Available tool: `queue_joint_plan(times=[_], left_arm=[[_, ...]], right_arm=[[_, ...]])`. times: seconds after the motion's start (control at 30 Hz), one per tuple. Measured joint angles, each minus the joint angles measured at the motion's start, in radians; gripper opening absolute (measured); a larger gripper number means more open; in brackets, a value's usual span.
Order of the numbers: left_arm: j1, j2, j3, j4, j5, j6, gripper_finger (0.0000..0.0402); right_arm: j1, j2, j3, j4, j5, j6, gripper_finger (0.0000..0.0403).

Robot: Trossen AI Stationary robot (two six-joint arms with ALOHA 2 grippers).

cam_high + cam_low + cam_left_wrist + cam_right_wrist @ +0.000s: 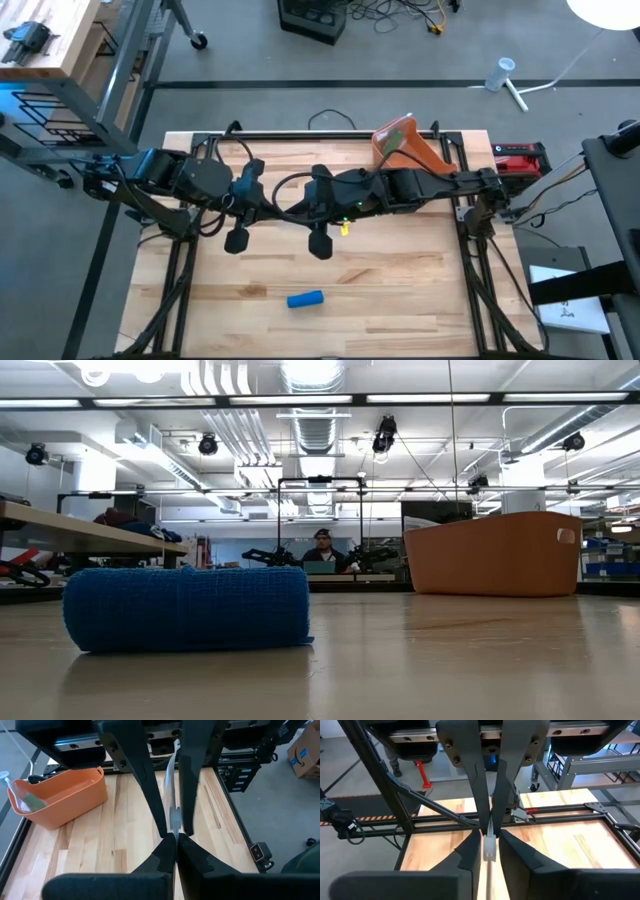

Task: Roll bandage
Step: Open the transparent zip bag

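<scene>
On the wooden table [400, 300] lies a rolled blue bandage [306, 299], with an orange bin [405, 147] behind; left gripper [237, 240] pressed together, right gripper [321, 244] nearly closed, thin clear plastic between the fingers of both.

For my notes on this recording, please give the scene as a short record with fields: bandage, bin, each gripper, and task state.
bandage: blue roll, lying on its side on the table's near part, apart from both arms
bin: orange bin at the far edge, right of centre
left gripper: shut, raised over mid-table, holding thin clear plastic
right gripper: beside the left one, fingers nearly together, thin clear plastic between them
task state: bandage already looks rolled
</scene>
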Motion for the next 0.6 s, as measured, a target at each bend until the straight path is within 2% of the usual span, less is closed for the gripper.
queue_joint_plan(times=[0.27, 0.6], left_arm=[[0.0, -0.005, 0.0, -0.014, -0.002, 0.001, 0.0], [0.0, -0.036, 0.0, -0.048, -0.002, 0.001, 0.0]], right_arm=[[0.0, -0.006, 0.0, -0.023, 0.002, 0.017, 0.0017], [0.006, -0.076, -0.001, -0.137, -0.002, 0.055, 0.0038]])
